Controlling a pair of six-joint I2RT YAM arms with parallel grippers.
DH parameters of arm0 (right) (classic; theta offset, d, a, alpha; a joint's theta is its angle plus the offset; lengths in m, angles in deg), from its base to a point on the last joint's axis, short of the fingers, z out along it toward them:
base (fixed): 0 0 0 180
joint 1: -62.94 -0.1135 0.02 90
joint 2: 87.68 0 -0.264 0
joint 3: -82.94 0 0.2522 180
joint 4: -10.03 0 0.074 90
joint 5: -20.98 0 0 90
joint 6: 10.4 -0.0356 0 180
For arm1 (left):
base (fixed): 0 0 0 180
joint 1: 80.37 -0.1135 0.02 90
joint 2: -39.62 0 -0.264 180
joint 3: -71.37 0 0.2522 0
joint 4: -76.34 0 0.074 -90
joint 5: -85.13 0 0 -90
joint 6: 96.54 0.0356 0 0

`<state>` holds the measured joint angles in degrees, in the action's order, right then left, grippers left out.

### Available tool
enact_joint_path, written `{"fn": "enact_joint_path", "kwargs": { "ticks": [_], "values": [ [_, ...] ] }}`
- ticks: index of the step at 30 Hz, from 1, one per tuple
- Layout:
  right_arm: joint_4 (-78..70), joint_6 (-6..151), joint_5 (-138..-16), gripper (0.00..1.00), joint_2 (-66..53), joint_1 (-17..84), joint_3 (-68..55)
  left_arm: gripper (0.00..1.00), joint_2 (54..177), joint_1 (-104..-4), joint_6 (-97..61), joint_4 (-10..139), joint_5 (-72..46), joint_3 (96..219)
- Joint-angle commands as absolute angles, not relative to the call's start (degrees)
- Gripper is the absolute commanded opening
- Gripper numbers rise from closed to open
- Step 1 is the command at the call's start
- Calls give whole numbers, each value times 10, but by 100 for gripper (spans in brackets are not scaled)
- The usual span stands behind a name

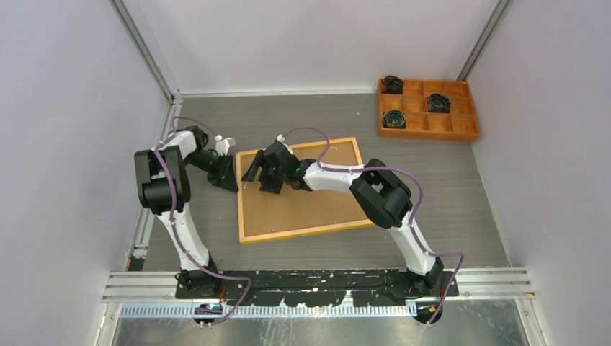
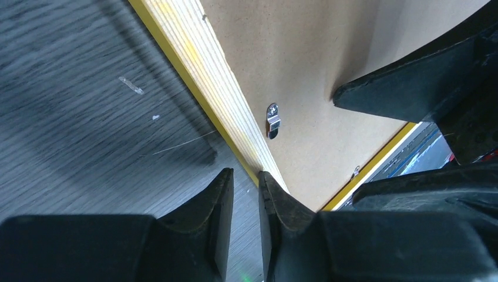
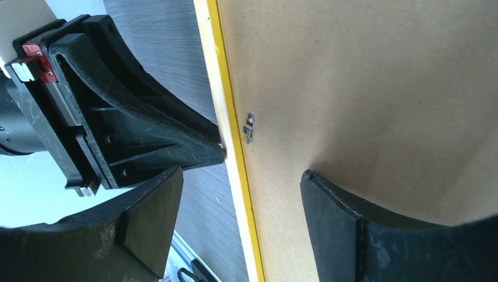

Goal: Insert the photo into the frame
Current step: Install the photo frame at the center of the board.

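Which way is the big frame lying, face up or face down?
Face down. The frame shows its wood-coloured back, with the brown backing board and a metal clip facing up.

There are two grippers, the left gripper (image 2: 244,176) and the right gripper (image 3: 241,176), and under them one frame (image 1: 299,234) holding one backing board (image 1: 302,205). Two metal clips (image 2: 272,120) show on the board just ahead of the left gripper. Well beyond the right gripper stands one orange tray (image 1: 432,135) with three dark coils (image 1: 394,119).
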<state>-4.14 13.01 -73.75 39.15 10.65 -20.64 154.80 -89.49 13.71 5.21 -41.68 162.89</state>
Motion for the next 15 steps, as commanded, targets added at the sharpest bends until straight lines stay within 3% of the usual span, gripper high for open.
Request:
{"fn": "enact_joint_path", "kwargs": {
  "ticks": [1, 8, 15],
  "values": [
    [-18, 119, -744, 77, 405, 101, -246, 25, 1560, -897, 137, 71, -428, 1631],
    [-18, 122, -747, 75, 433, 97, -270, 26, 1578, -898, 135, 74, -431, 1627],
    [-21, 120, -753, 72, 457, 94, -292, 14, 1581, -898, 135, 73, -432, 1627]
  ]
}}
